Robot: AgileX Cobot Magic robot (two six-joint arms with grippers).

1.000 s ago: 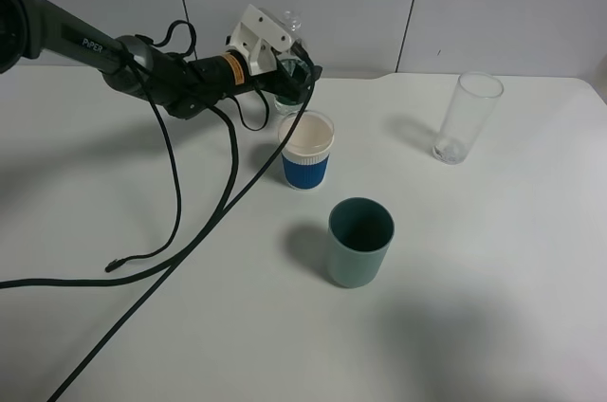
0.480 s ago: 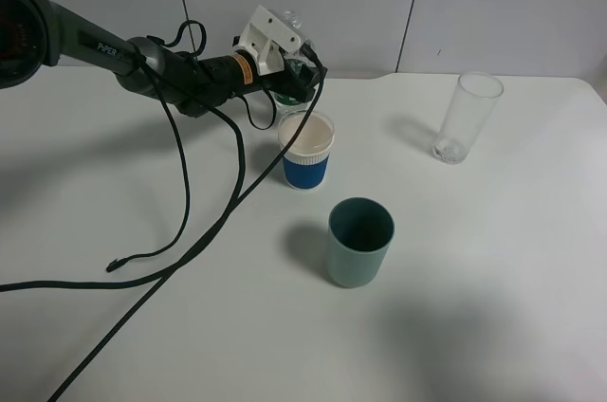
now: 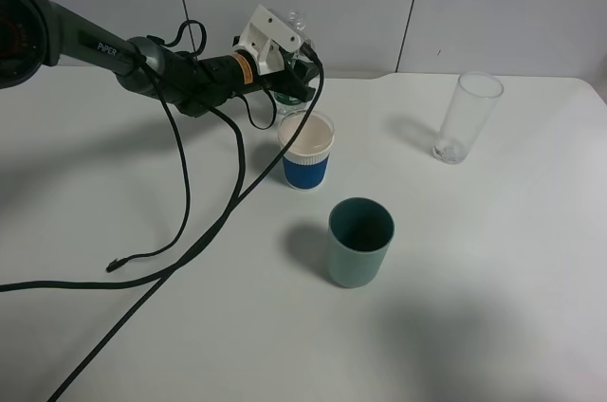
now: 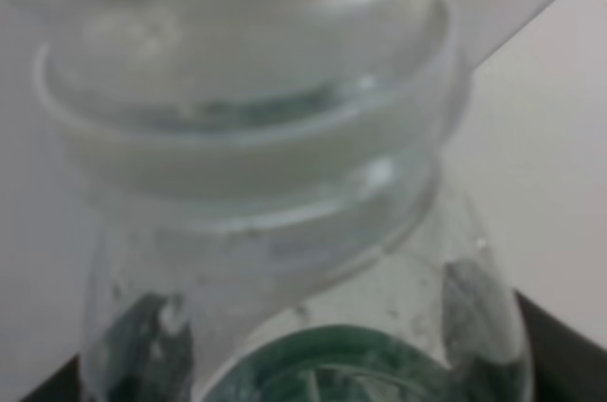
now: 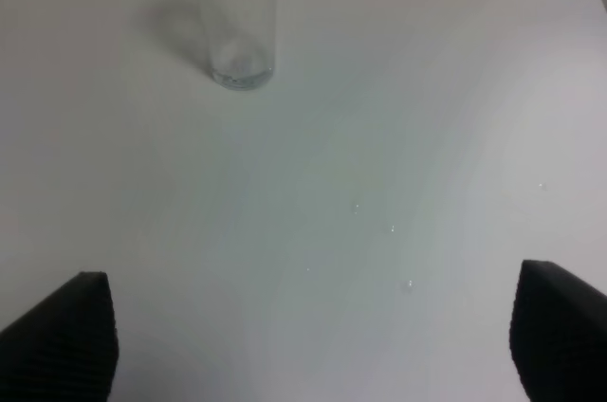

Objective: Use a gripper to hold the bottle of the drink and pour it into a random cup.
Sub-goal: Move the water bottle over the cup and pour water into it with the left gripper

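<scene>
high view: your left gripper (image 3: 302, 78) comes in from the side, its fingers closed round the body of the bottle (image 3: 296, 23). the hold sits low, which leaves the neck free for pouring. the bottle is near upright, just behind the blue-banded cup (image 3: 306, 148). its base is hidden, so lifted or resting: cannot tell. the grey-green cup (image 3: 360, 239) and tall glass (image 3: 467, 118) stand well apart on the tabletop (image 3: 493, 279), out of the way.

left wrist view: the bottle (image 4: 266, 184) fills the frame, with dark fingers (image 4: 569, 359) low at the edges. the hold looks centred.

right wrist view: your right gripper (image 5: 308, 326) has its fingers (image 5: 66, 336) spread wide, holding nothing, and looks toward the glass (image 5: 234, 23).

judgement: mouth not yet over the cup; carry across, then tilt.
</scene>
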